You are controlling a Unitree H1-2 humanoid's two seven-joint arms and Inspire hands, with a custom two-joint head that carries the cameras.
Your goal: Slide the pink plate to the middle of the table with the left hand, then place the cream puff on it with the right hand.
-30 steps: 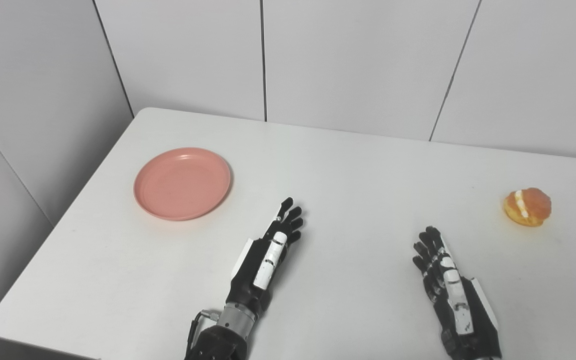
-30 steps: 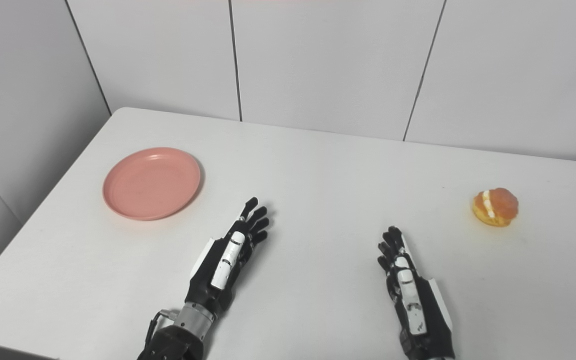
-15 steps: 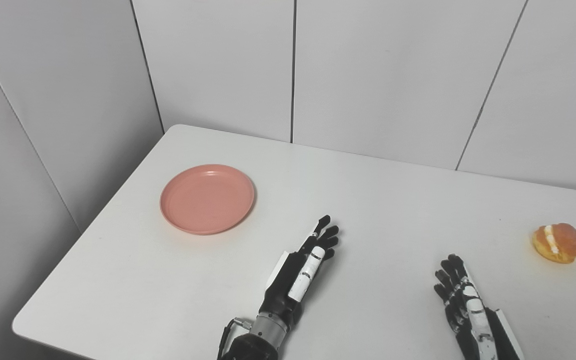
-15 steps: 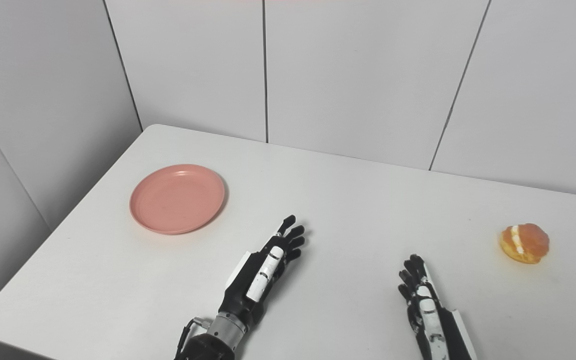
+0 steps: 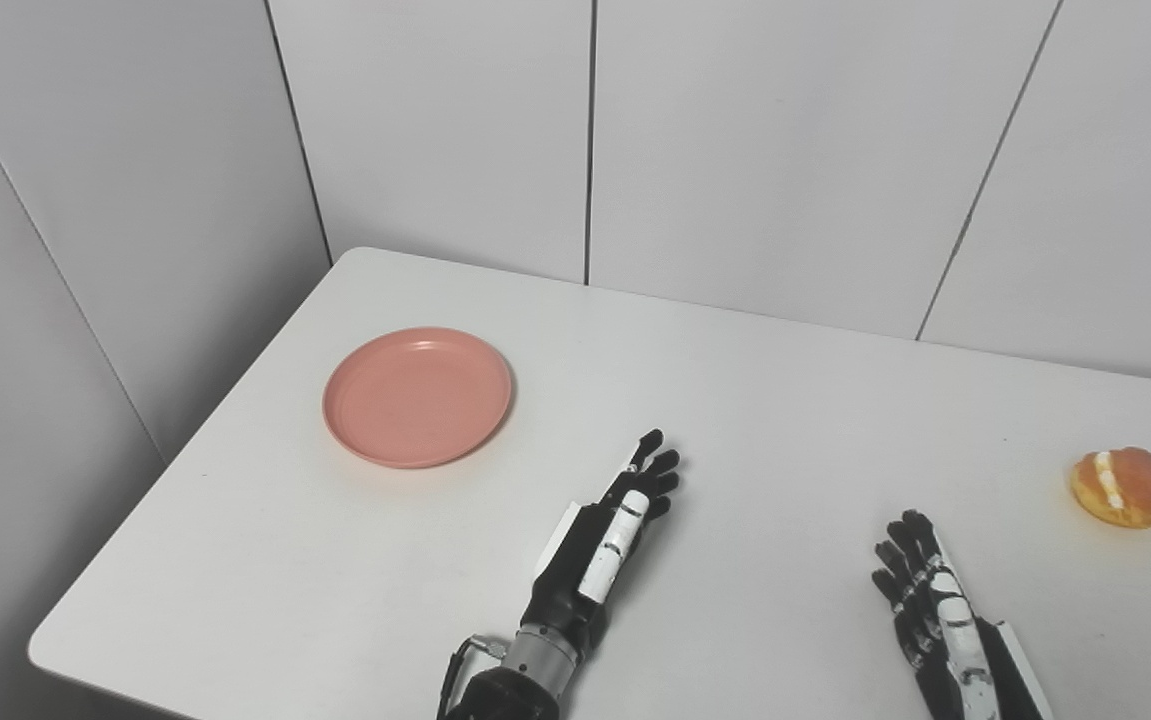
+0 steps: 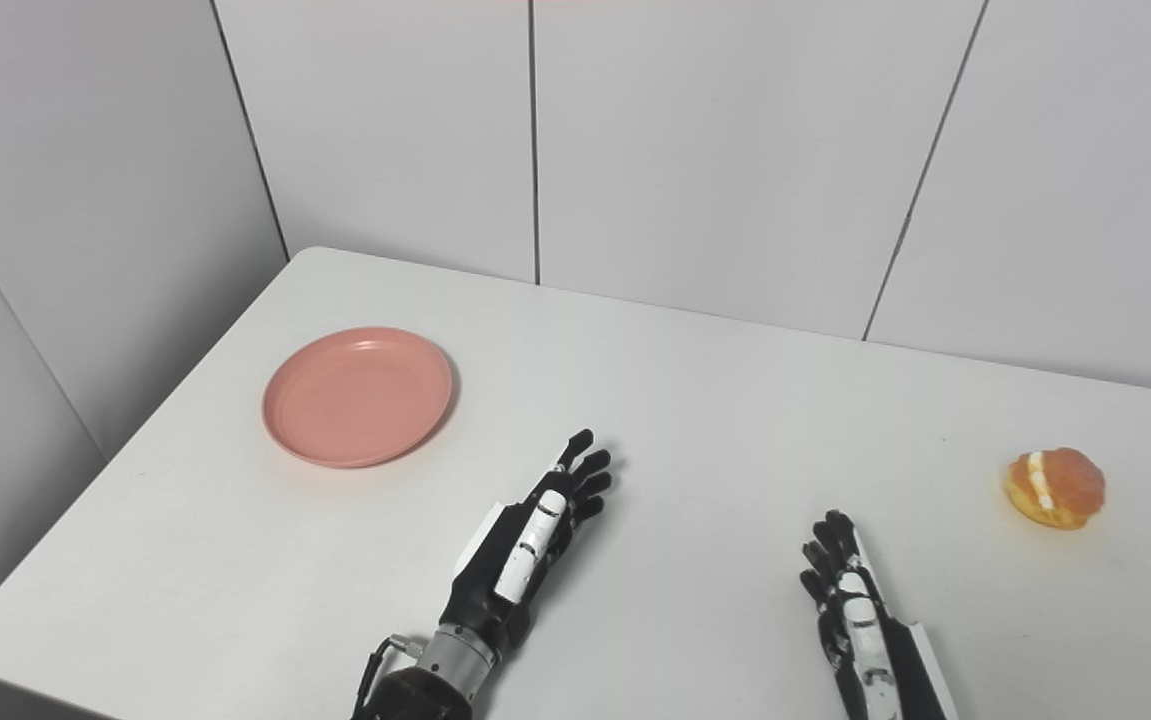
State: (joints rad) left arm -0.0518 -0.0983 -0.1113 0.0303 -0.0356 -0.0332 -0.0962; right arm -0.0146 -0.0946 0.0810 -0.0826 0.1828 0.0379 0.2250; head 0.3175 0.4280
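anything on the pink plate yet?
No. The pink plate is bare across its whole face, nothing covered. The cream puff sits on the table far right. Left hand and right hand hold nothing.

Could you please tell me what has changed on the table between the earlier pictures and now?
Only the camera shifted, so the whole picture moved. The pink plate stays on the left of the table, the cream puff on the right. The left robot hand and the right robot hand remain open, apart from both. Nothing was taken hold of or let go.
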